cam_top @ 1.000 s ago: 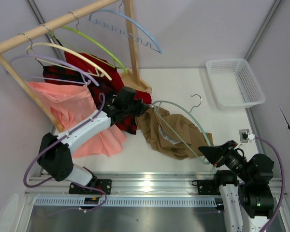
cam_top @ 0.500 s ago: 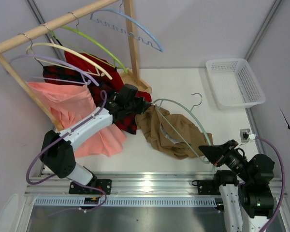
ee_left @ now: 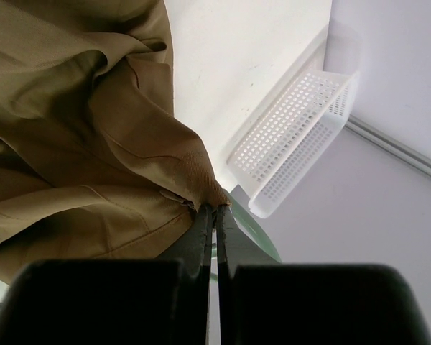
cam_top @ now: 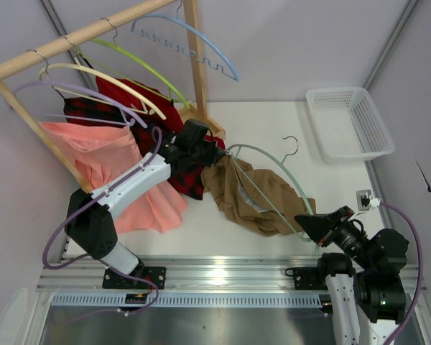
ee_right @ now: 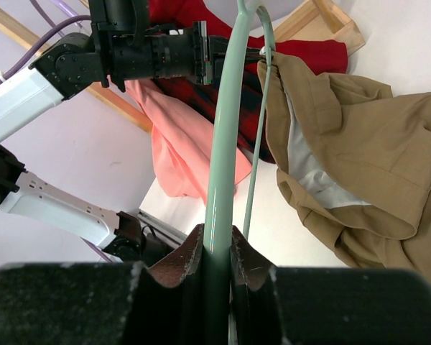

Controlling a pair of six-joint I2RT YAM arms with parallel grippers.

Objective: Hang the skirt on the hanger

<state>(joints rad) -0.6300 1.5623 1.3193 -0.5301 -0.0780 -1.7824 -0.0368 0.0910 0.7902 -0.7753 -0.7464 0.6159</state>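
Right wrist view gave us the right gripper (ee_right: 217,241) clamped on the pale green hanger (ee_right: 221,144), fingers tight on either side of its arm. Over on the left wrist view, the left gripper (ee_left: 214,210) had its fingers pinched together on a fold of the tan skirt (ee_left: 79,129), right at the hanger's far end. From above we saw the skirt lying crumpled on the white table (cam_top: 273,118), partly beneath the hanger, between the two grippers. A white basket (cam_top: 348,122) sat well apart at the far right.
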